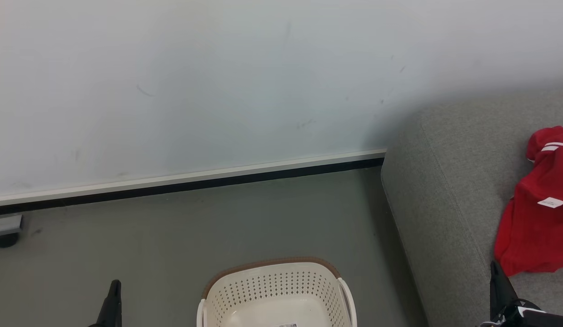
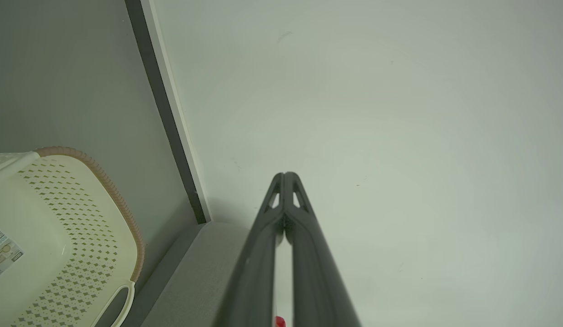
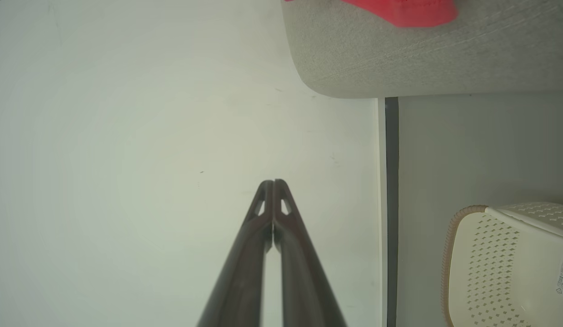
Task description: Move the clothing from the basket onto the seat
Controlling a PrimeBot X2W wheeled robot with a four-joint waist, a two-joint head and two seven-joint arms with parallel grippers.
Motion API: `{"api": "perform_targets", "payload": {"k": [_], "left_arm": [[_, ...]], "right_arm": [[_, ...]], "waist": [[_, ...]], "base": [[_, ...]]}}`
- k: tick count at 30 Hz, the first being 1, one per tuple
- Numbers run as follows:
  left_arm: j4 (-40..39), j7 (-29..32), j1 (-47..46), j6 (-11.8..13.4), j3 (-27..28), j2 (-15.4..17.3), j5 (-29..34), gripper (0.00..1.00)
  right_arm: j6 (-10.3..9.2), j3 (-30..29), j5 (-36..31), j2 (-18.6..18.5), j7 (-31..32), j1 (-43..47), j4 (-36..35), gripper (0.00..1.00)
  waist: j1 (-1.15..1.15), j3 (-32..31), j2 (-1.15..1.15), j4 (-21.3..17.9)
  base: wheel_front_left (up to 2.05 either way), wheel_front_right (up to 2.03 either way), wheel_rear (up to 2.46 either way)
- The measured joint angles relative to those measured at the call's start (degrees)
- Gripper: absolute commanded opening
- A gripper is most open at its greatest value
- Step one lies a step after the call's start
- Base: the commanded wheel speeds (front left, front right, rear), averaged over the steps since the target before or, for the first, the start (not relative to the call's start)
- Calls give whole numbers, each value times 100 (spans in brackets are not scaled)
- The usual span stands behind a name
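Nothing here can be read. A printed sticker [image 2: 3, 254] lies on the inside bottom of the basket [image 2: 81, 227], its print too small to make out. A white label [image 1: 551, 202] on the clothing [image 1: 535, 236] shows no legible marking.

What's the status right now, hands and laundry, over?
Left gripper shut, empty; right gripper shut, empty. Red clothing lies on the seat; basket bare inside where visible. Nothing in the way.
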Motion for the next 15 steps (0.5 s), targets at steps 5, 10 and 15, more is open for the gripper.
{"api": "perform_targets", "payload": {"k": [5,10,15], "left_arm": [[0,0,0,0,0,0,0,0],[0,0,0,0,0,0,0,0],[0,0,0,0,0,0,0,0]], "right_arm": [[0,-1,0,1,0,0,-2,0],[0,-2,0,1,0,0,-1,0],[0,-3,0,2,0,0,0,0]], "waist": [[0,0,0,0],[0,0,0,0],[0,0,0,0]], "base": [[0,0,0],[0,0,0],[0,0,0]]}}
